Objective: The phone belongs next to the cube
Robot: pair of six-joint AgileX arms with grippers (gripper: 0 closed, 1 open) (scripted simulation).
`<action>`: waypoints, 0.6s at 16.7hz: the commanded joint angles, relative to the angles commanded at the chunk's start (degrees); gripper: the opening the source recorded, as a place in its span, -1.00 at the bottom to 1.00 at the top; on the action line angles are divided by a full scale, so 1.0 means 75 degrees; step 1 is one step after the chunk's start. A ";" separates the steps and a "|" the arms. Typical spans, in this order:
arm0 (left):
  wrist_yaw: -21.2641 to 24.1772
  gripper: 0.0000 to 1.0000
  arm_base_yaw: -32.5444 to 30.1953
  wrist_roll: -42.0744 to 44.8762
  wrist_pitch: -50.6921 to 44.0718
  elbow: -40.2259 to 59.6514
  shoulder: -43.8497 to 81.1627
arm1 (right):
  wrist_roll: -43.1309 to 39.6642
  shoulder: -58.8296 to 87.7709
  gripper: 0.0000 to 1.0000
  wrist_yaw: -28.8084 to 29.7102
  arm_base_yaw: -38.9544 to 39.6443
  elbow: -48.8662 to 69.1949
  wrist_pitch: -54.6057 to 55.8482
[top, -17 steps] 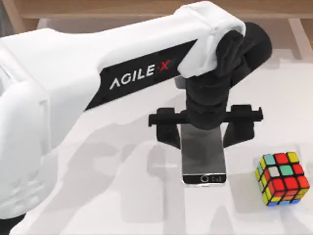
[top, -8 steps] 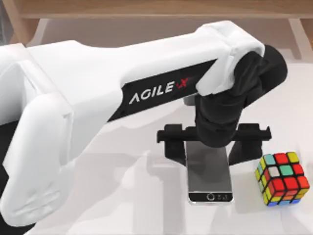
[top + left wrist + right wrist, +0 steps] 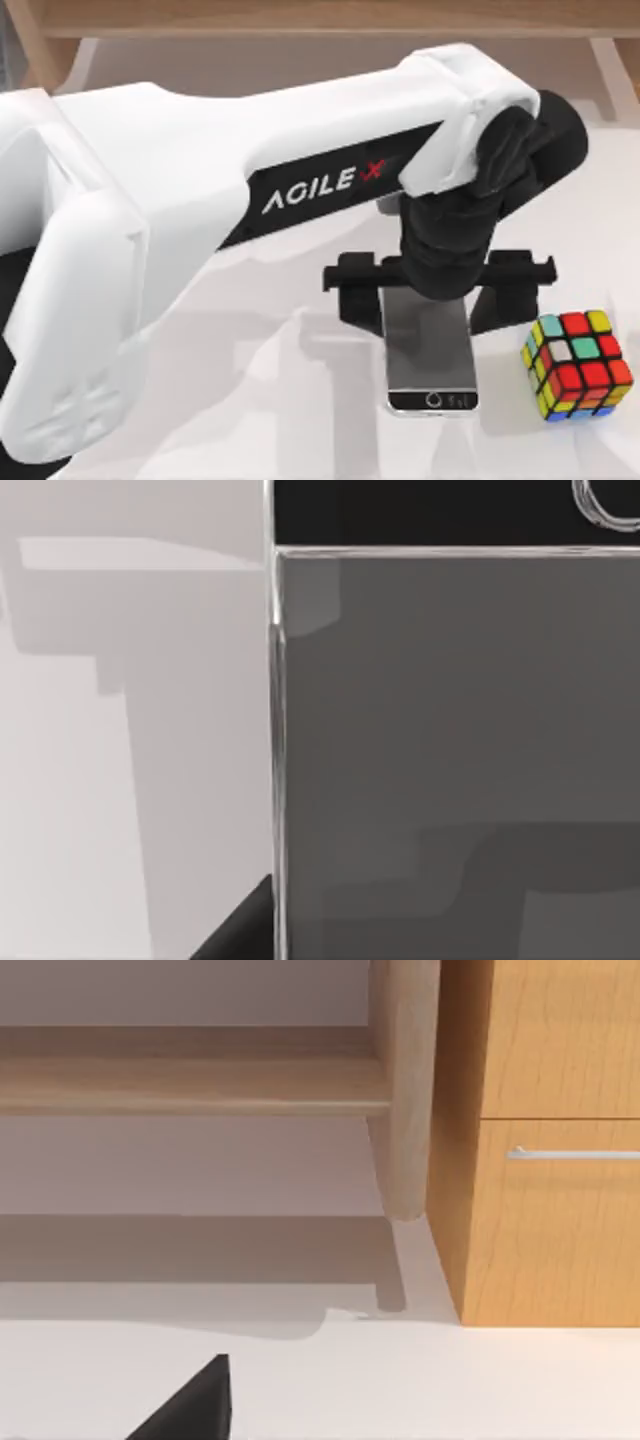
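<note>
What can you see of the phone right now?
The phone is a flat rectangle with a glossy grey screen, black bezel, silvery edge and a round home button at the end away from the arm. It is held screen-up above the white table, left of the cube and apart from it. The left tool straddles its far end, a finger on each long side.

The left arm [image 3: 200,200] is glossy white with a black panel lettered AGILE X, a black wrist and black gripper [image 3: 437,290].
</note>
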 joint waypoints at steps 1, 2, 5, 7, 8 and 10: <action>-0.0005 -1.00 -0.0003 -0.0003 0.0060 -0.0023 -0.0011 | 0.0000 0.0000 1.00 0.0000 0.0000 0.0000 0.0000; -0.0010 -1.00 -0.0006 -0.0006 0.0127 -0.0049 -0.0022 | 0.0000 0.0000 1.00 0.0000 0.0000 0.0000 0.0000; -0.0024 -1.00 -0.0011 -0.0012 0.0356 -0.0154 -0.0053 | 0.0000 0.0000 1.00 0.0000 0.0000 0.0000 0.0000; -0.0029 -1.00 -0.0012 -0.0015 0.0522 -0.0248 -0.0068 | 0.0000 0.0000 1.00 0.0000 0.0000 0.0000 0.0000; -0.0030 -1.00 -0.0012 -0.0017 0.0606 -0.0302 -0.0072 | 0.0000 0.0000 1.00 0.0000 0.0000 0.0000 0.0000; -0.0029 -1.00 -0.0015 -0.0017 0.0772 -0.0424 -0.0070 | 0.0000 0.0000 1.00 0.0000 0.0000 0.0000 0.0000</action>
